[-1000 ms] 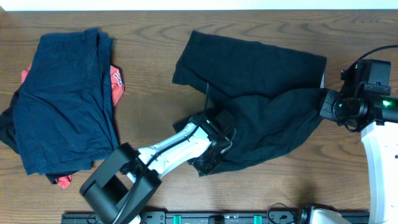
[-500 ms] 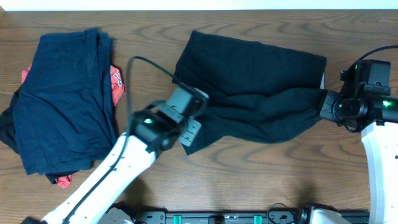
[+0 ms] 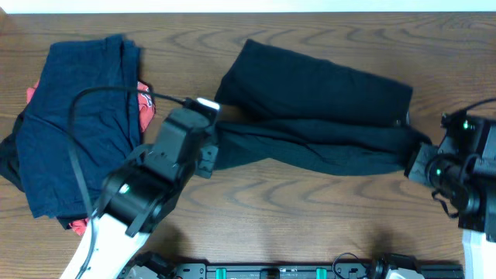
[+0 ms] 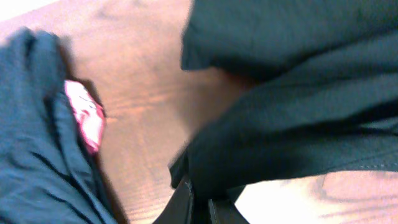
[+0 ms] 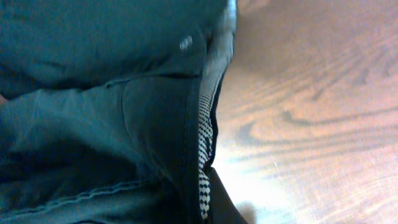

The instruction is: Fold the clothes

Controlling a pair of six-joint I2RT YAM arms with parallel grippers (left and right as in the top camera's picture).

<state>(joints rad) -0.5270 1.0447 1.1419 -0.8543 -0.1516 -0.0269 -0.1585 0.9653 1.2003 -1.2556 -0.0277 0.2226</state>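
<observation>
A black garment [image 3: 310,116] lies across the middle of the wooden table, its near edge pulled taut into a long band between the two arms. My left gripper [image 3: 213,143] is shut on its left end; the left wrist view shows black cloth [image 4: 298,124] pinched between the fingers [image 4: 180,208]. My right gripper [image 3: 409,151] is shut on its right end; the right wrist view shows black cloth [image 5: 93,124] with a checkered lining [image 5: 205,143] in the jaws.
A pile of clothes sits at the left: a navy garment [image 3: 77,124] on top, red cloth [image 3: 144,101] showing at its right edge and bottom. The navy and red also show in the left wrist view [image 4: 37,137]. The table's far edge runs along the top.
The left gripper has carried the garment's near left corner up and to the left. The right gripper has moved down and slightly right. The cloth between them has stretched into a narrow band.
</observation>
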